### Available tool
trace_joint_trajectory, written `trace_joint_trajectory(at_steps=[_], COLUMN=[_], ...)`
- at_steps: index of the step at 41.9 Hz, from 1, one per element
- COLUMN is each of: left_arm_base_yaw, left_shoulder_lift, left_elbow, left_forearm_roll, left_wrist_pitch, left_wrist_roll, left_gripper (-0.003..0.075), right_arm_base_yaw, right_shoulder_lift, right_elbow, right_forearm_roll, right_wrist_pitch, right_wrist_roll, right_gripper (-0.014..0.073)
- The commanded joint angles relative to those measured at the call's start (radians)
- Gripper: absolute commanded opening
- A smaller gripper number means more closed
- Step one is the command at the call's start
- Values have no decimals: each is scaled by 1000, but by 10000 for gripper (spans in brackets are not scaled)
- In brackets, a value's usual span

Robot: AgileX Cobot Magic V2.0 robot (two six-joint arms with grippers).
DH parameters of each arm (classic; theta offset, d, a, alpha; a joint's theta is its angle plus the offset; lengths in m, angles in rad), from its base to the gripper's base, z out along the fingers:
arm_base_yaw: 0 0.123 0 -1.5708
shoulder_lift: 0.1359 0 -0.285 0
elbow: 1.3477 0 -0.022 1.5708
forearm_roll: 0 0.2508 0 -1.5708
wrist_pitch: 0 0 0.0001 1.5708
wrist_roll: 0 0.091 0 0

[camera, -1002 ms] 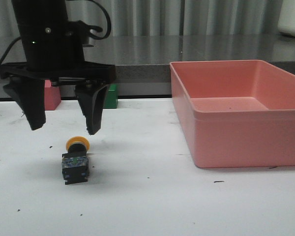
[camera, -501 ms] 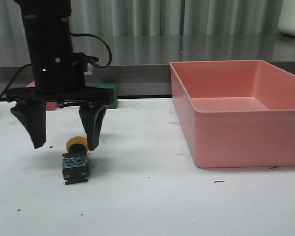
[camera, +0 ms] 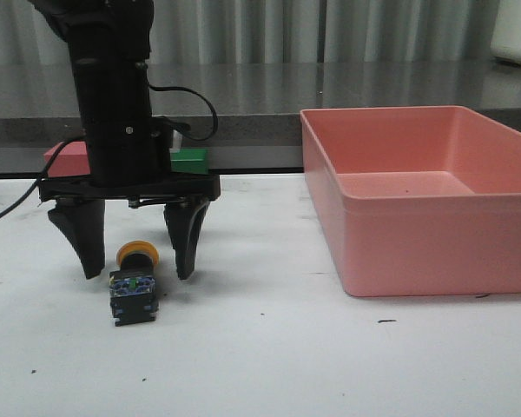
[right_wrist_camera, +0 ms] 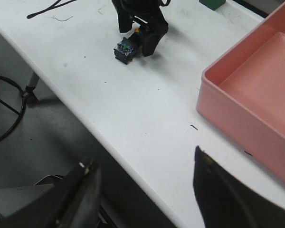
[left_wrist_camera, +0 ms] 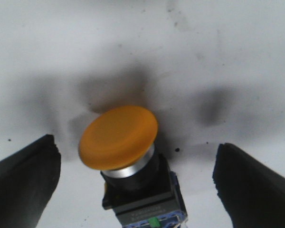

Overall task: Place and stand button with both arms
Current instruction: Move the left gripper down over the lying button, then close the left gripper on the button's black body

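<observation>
The button (camera: 134,285) lies on its side on the white table, yellow cap (camera: 137,253) pointing away from me, black and blue-grey base toward me. My left gripper (camera: 139,274) is open and low, its two fingers either side of the cap, not touching. In the left wrist view the cap (left_wrist_camera: 118,137) sits between the wide-open fingers (left_wrist_camera: 23,171). The right wrist view shows the button (right_wrist_camera: 126,50) far off under the left gripper (right_wrist_camera: 138,43). My right gripper (right_wrist_camera: 145,166) is open and empty above the table's front edge; it is out of the front view.
A large pink bin (camera: 421,195) stands at the right on the white table (camera: 269,347), also in the right wrist view (right_wrist_camera: 256,90). A red cube (camera: 65,156) and a green cube (camera: 189,160) sit behind the left arm. A black cable (right_wrist_camera: 47,8) trails at the table's left.
My left gripper has come down and a little to the right, from above the button to straddling its cap near the table. The button has not moved.
</observation>
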Motion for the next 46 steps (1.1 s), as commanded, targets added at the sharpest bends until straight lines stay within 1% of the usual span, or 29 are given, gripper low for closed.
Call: trace_joint_trajectory(at_steps=[1,11,22,25,30,33,39,46], left_arm_base_yaw=[0,-3,-3,-3,-3,-3,-3,-3], left_shoulder_lift=[-49,-49,-49,-49,-49,-49,-49,-75], left_elbow=[-28,-27,-20,-20,-20,-20,-20,-20], left_forearm_roll=[-53,-32,3,5,5,5,10,70], left_wrist_pitch=[57,58,58,58,58,58,58,58], left_wrist_roll=[-2,12,12,12,12,20,45,65], left_gripper=[592,491,484,439,326,281,274,274], right_arm_base_yaw=[1,1,1,1,1,1,1,1], right_shoulder_lift=[5,5,5,5,5,5,5,5], right_elbow=[-23,-23,-23,-23,-23,-23,-23,-23], right_forearm_roll=[-10,-10,-10,-10,-10,-10,-10,-10], right_wrist_pitch=[-56,-56,-56,-56,-56,-56,-56,-56], right_wrist_roll=[-9,-9,-9,-9,-9,-9,-9,-9], right_gripper=[449,449,449,449,449,449,449,449])
